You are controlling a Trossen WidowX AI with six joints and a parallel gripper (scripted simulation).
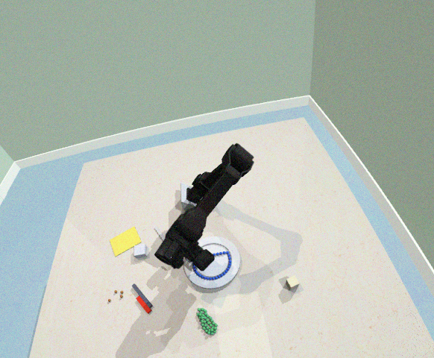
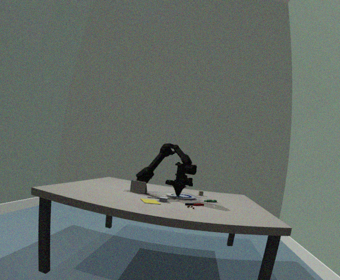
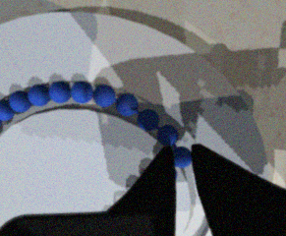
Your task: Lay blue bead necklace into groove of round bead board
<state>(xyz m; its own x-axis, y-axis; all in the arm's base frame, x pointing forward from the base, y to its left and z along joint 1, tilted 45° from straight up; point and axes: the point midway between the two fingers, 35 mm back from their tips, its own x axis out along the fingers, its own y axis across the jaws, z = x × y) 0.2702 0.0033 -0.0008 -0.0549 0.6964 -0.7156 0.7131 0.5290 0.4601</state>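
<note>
One bead end is in the grip

Your tool (image 1: 188,250) (image 2: 178,194) (image 3: 181,153) is pinching the blue beads (image 1: 230,262) (image 2: 189,196) (image 3: 82,91) by one bead, low over the round board (image 1: 235,269) (image 2: 194,198) (image 3: 49,157). You can see most beads curve around the board, but some cut across inside the ring.
</note>
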